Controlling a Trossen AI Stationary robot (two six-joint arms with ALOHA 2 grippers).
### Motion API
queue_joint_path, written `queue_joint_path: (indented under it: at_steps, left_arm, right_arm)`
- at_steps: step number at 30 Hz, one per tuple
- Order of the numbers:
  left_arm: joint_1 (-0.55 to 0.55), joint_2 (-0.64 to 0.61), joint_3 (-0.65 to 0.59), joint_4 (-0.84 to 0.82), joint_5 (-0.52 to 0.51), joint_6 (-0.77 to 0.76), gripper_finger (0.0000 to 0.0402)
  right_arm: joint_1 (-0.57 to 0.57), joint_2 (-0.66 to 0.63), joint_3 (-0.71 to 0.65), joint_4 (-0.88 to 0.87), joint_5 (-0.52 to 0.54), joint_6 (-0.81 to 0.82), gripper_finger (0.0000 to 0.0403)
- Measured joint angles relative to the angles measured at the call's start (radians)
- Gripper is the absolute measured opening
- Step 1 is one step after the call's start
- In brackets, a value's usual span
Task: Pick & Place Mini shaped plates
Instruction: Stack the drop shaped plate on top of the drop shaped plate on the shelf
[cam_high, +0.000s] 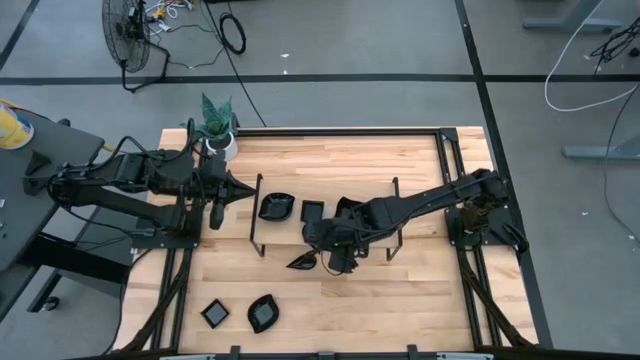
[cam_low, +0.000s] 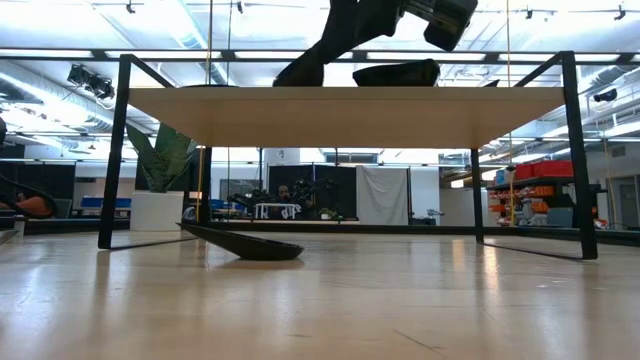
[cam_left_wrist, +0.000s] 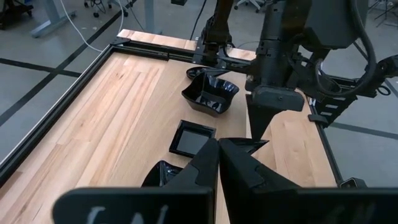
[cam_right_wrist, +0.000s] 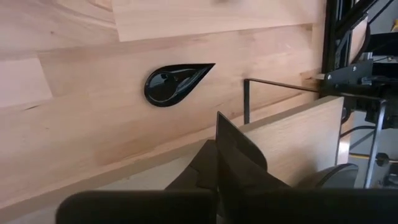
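Four glossy black mini plates, a wavy bowl-like one (cam_high: 278, 207) (cam_left_wrist: 210, 93), a square one (cam_high: 312, 210) (cam_left_wrist: 193, 138) and two others (cam_high: 347, 205), lie on a raised wooden shelf (cam_low: 350, 103). A teardrop plate (cam_high: 303, 262) (cam_right_wrist: 176, 84) lies flat on the table just before the shelf's near edge. My right gripper (cam_high: 335, 262) (cam_right_wrist: 217, 146) is shut beside it, slanting down over that edge with nothing between its fingers. My left gripper (cam_high: 245, 190) (cam_left_wrist: 217, 152) waits shut at the shelf's left end. My right gripper (cam_low: 300, 72) reaches down to the shelf's top in the low view. Whether its shut fingers touch the shelf or a plate there, I cannot tell.
A square plate (cam_high: 214, 313) and a leaf plate (cam_high: 264, 313) lie near the table's near left corner. A white pot with a green plant (cam_high: 218, 125) stands at the far left. The shelf's thin black frame legs (cam_high: 255, 215) (cam_right_wrist: 246, 99) stand beside the plates.
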Motion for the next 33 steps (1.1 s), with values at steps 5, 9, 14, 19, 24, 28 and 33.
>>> queue_joint_path:
  at_steps: [5,9,14,19,24,28,33]
  left_arm:
    - [0.0,0.0,0.0,0.0,0.0,0.001,0.0016]
    - [0.0,0.0,0.0,0.0,0.0,0.0,0.0016]
    - [0.0,0.0,0.0,0.0,0.0,0.0,0.0016]
    - [0.0,0.0,0.0,0.001,0.0,-0.002,0.0016]
    - [0.0,0.0,0.0,0.001,0.0,-0.002,0.0016]
    - [0.0,0.0,0.0,0.0,0.0,-0.001,0.0016]
    - [0.0,0.0,0.0,0.001,0.0,-0.002,0.0016]
  right_arm:
    - [0.035,-0.005,0.0,0.016,0.074,0.005,0.0001]
    - [0.063,-0.012,0.008,0.017,0.09,0.074,0.0001]
    - [0.1,-0.053,0.009,0.024,0.111,0.147,0.0001]
    - [0.12,-0.128,0.01,-0.025,0.112,0.263,0.0]
    - [0.13,-0.191,0.011,-0.169,0.128,0.347,0.0]
    - [0.139,-0.228,0.011,-0.31,0.141,0.371,0.0]
    - [0.154,-0.267,0.011,-0.439,0.165,0.403,0.0]
